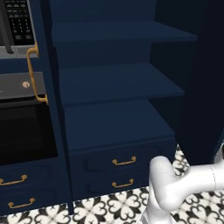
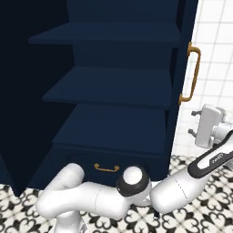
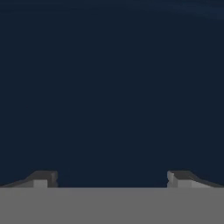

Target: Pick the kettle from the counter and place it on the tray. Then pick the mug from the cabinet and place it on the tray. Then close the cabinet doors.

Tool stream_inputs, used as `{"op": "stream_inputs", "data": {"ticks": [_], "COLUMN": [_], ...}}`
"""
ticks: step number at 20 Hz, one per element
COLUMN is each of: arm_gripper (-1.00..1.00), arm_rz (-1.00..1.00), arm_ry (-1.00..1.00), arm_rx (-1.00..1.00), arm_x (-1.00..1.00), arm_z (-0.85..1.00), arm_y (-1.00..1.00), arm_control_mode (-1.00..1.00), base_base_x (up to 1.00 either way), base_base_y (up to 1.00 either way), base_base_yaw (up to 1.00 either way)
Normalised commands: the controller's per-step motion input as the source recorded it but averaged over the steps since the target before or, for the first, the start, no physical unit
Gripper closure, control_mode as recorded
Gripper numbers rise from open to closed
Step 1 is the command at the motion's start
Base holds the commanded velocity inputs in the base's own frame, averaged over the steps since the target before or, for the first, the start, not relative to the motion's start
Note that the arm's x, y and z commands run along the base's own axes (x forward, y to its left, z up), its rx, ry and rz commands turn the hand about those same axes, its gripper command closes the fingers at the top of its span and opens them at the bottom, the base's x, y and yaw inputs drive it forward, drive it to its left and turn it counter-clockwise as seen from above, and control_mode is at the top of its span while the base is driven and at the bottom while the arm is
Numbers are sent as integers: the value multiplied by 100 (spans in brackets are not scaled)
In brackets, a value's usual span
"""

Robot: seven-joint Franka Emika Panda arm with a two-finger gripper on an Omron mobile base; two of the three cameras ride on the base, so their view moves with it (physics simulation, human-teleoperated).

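Patterned black-and-white floor tiles (image 1: pixel 109 210) run along the foot of a dark kitchen wall of units. At far left in the left base view, a microwave keypad (image 1: pixel 18 22) is cut off by the frame edge, and below it the black oven (image 1: pixel 24 131) is half hidden behind the left cabinet door (image 1: pixel 49 87), which stands open edge-on with its gold bar handle (image 1: pixel 33 74) facing the oven. Next comes the cabinet (image 1: pixel 118 83): its navy shelves lie in deep shadow, and no mug can be made out on any shelf visible from either base camera. Two gold-handled drawers (image 1: pixel 124 162) sit beneath. Further right, the right cabinet door (image 2: pixel 184 54) is swung open, its curved handle (image 2: pixel 193 75) set against a white tiled wall (image 2: pixel 214 45). The arm reaches low and to the right; the gripper (image 2: pixel 196 123) sits just beside that door, seen from the side and partly clipped by the frame. In the hand view the fingertips (image 3: pixel 43 178) stand wide apart with nothing between them, facing a flat navy surface too featureless to identify.
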Motion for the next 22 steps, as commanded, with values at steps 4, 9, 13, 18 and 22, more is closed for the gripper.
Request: {"op": "stream_inputs", "data": {"ticks": [4,9,13,18,22], "arm_gripper": [-100,-100,-100,-100,-100], "arm_rz": [-8,-7,-8,-8,-15], "arm_ry": [7,3,1,0,0], "arm_rx": [0,0,0,0,-1], "arm_x": [-6,-19,-24,-29,-16], "arm_z": [0,0,0,-1,-8], "arm_y": [90,100,100,100,100], "arm_control_mode": [-100,-100,-100,-100,-100], "base_base_x": [0,0,0,0,0], "base_base_y": [0,0,0,0,0], "base_base_yaw": [0,0,0,0,0]}}
